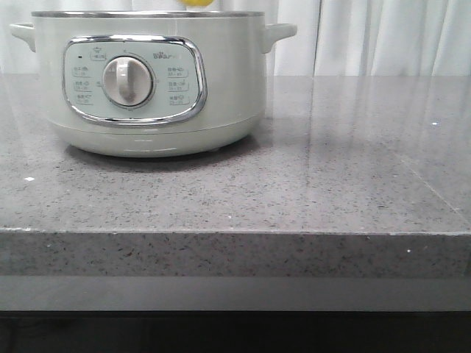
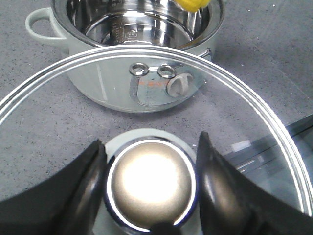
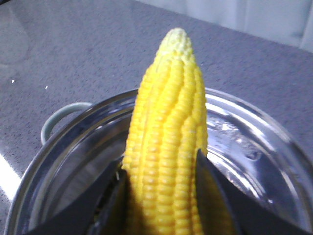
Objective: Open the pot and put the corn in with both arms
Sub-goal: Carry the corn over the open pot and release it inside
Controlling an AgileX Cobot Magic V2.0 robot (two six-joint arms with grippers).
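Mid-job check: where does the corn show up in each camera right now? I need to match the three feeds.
Front view: only a yellow sliver of the corn at the top edge, above the pot.
Left wrist view: a yellow end at the top edge, over the right part of the open pot's mouth.
Right wrist view: fills the centre, held between the right gripper fingers.
Shared landmark: the pot's steel rim.

- Left gripper (image 2: 149,183): fingers clamped either side of the lid knob (image 2: 150,186) (lid lifted clear).
- Right gripper (image 3: 164,188): fingers pinching the corn (image 3: 168,147).
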